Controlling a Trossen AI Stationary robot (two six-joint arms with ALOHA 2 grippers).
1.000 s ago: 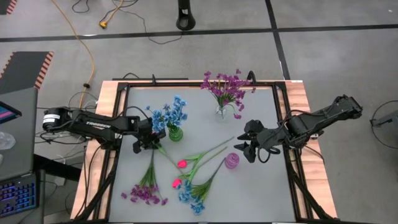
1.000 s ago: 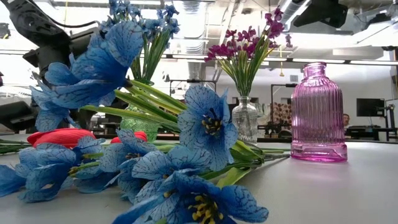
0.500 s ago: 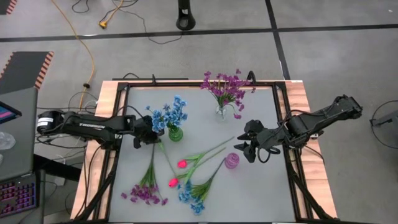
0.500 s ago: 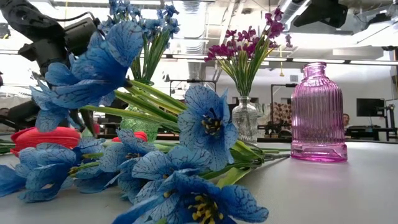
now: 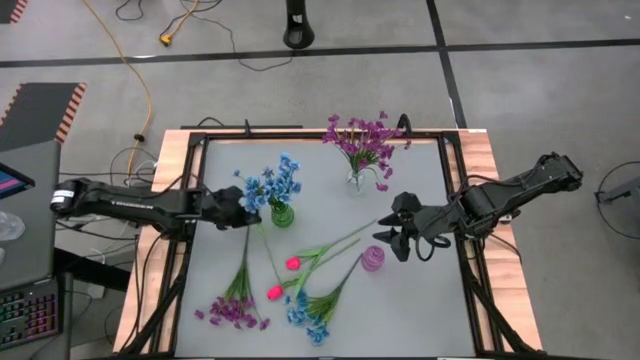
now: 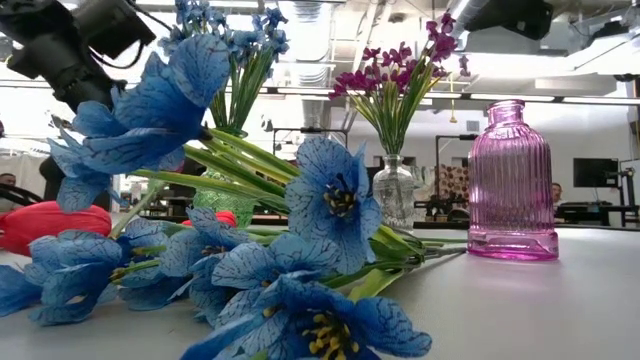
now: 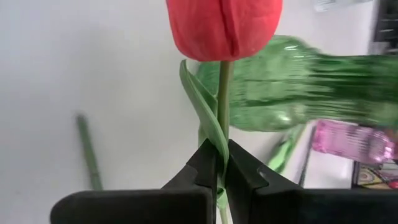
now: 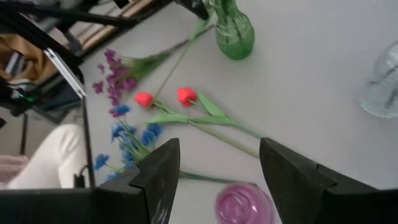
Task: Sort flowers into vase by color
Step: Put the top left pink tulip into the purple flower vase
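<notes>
Flowers loose: three pink tulips (image 5: 283,278), one pinched

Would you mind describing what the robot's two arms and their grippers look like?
Both arms are dark, nearly black, built of slim jointed segments. The left arm carries small white lettering along its forearm. Each gripper, left and right, has two flat, angular black fingers. Black cables trail beside the right arm.

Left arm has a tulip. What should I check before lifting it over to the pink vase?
1. Left gripper shut on the tulip stem: ok.
2. Pink vase upright and empty: ok.
3. Right gripper open and clear of the pink vase: ok.
4. Held stem free of the other tulips: cannot tell.
</notes>
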